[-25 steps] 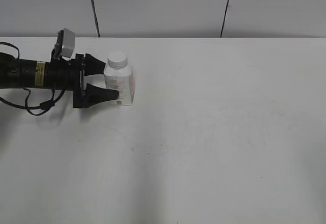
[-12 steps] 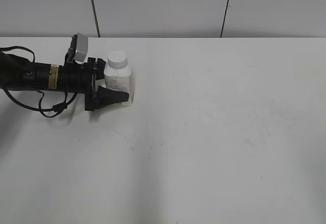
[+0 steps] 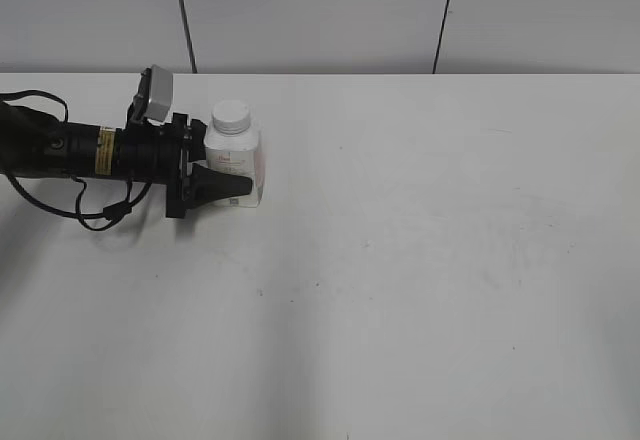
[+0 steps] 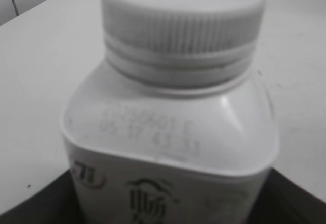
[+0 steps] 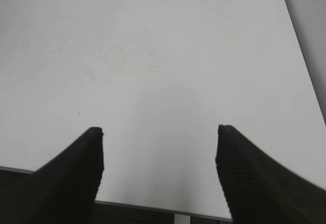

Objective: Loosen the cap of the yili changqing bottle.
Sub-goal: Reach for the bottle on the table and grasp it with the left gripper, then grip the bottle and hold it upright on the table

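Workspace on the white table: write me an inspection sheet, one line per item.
Surface: white table, a few small dark specks.
Job's things: yili changqing bottle upright near the back left; cap on, seated on the neck.
Clutter: nothing seen.
Grippers: left gripper at the bottle's body, fingers on both sides, grip not confirmable; right gripper open over bare table, holding nothing.
Cables: black cable looping under the left arm.
Surroundings: grey panelled wall behind.
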Robot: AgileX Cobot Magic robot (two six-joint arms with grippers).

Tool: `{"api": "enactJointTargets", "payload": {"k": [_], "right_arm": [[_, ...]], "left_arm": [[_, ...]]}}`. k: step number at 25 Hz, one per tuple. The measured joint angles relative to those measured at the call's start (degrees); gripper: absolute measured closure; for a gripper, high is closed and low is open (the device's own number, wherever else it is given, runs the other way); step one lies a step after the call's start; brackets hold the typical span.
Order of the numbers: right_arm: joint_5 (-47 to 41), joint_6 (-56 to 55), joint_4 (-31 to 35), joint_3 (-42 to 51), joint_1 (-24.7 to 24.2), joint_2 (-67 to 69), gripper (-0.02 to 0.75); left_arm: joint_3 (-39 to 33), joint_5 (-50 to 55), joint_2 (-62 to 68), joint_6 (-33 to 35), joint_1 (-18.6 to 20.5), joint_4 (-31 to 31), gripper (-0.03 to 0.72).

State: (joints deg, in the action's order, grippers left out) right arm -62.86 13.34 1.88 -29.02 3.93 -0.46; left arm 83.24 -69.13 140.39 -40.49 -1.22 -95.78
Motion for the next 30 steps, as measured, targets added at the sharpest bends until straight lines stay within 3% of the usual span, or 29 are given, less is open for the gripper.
{"api": "enactJointTargets", "payload": {"k": [11,17,30], "right_arm": [[0.00,0.00,0.00,0.00,0.00,0.00,0.192],[0.00,0.00,0.00,0.00,0.00,0.00,0.192],[0.00,0.00,0.00,0.00,0.00,0.00,0.192]], "left_arm": [[0.00,0.07,0.00,-0.50,0.00,0.26,0.310],[0.00,0.28,0.00,-0.60,-0.40,0.31,0.323],[-5.80,1.39,-6.23,-0.66,-7.88,3.52,0.333]]}}
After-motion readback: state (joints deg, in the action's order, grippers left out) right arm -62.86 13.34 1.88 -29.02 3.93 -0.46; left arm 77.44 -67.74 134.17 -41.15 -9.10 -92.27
